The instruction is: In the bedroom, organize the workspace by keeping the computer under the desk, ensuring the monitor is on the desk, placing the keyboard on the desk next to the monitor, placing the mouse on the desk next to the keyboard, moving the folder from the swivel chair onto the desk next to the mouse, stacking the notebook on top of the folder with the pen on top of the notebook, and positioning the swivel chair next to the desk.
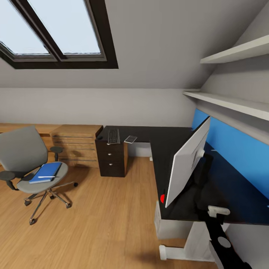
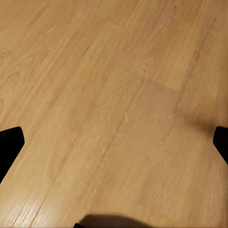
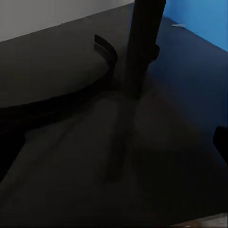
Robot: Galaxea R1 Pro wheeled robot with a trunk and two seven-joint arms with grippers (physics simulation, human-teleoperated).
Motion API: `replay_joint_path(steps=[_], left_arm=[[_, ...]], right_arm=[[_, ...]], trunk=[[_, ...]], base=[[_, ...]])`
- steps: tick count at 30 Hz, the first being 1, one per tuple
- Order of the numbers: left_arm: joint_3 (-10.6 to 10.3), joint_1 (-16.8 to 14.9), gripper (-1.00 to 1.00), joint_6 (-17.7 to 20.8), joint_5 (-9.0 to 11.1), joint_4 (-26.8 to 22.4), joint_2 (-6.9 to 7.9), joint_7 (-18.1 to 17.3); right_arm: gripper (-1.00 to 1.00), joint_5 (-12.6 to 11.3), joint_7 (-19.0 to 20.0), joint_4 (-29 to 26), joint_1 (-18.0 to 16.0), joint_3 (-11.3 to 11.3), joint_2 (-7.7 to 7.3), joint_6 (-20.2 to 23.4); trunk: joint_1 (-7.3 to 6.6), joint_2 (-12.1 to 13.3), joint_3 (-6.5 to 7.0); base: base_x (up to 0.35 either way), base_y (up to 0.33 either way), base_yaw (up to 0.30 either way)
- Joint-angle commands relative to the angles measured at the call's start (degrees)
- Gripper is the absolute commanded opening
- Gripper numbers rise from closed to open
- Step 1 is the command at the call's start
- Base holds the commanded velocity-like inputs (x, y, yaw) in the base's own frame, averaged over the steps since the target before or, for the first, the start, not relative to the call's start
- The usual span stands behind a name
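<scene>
On the desk [image 1: 175, 142] the monitor [image 1: 186, 160] stands upright, its stand [image 3: 142, 47] directly ahead of the right gripper [image 3: 114, 156], whose fingers are spread wide; the left gripper [image 2: 114, 147], also spread, hangs over floor [image 2: 114, 85].

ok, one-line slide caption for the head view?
Blue folder and pen on the swivel chair; monitor and keyboard on the black desk.

Glossy black L-shaped desk [image 1: 164, 144] with blue back panel carries the wide flat monitor [image 1: 186, 160], pale grey back showing, upright on its black stand [image 3: 142, 47]. Slim silver-grey keyboard with black keys [image 1: 113, 136] lies on the desk's far wing. Grey padded swivel chair [image 1: 26, 157] stands well apart on the floor, flat bright blue folder [image 1: 45, 172] on its seat, thin white pen [image 1: 46, 177] on top.
</scene>
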Motion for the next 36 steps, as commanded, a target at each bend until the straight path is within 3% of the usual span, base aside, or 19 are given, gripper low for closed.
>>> replay_joint_path(steps=[1,13,22,30,36], left_arm=[[-0.37,-0.04,1.00,-0.37,0.60,-0.09,0.09,0.32],[-0.59,-0.04,1.00,-0.36,0.60,0.76,0.06,0.24],[-0.71,-0.04,1.00,-0.28,0.58,1.84,-0.02,0.18],[-0.73,-0.04,1.00,-0.32,0.41,2.14,-0.10,0.12],[-0.80,-0.04,1.00,-0.33,0.42,2.19,-0.12,0.07]], right_arm=[[1.00,0.31,-0.15,1.41,-0.69,0.01,-0.41,-0.46],[1.00,0.23,0.22,13.97,-6.68,-0.07,-2.64,-6.42],[1.00,-0.07,0.07,15.90,-8.36,-0.23,-3.19,-7.86],[1.00,-3.49,0.04,15.86,-12.40,-0.39,-5.54,-2.38],[1.00,-4.42,0.08,16.48,-19.17,-0.35,-6.54,5.53]], trunk=[[0.01,-0.05,-0.06],[0.01,-0.05,-0.06],[0.01,-0.05,-0.06],[0.01,-0.05,-0.06],[0.01,-0.05,-0.06]], base=[[0.088,-0.006,0.000],[0.212,-0.001,0.000],[0.015,0.000,0.000],[0.000,0.000,0.000],[0.000,0.000,0.000]])
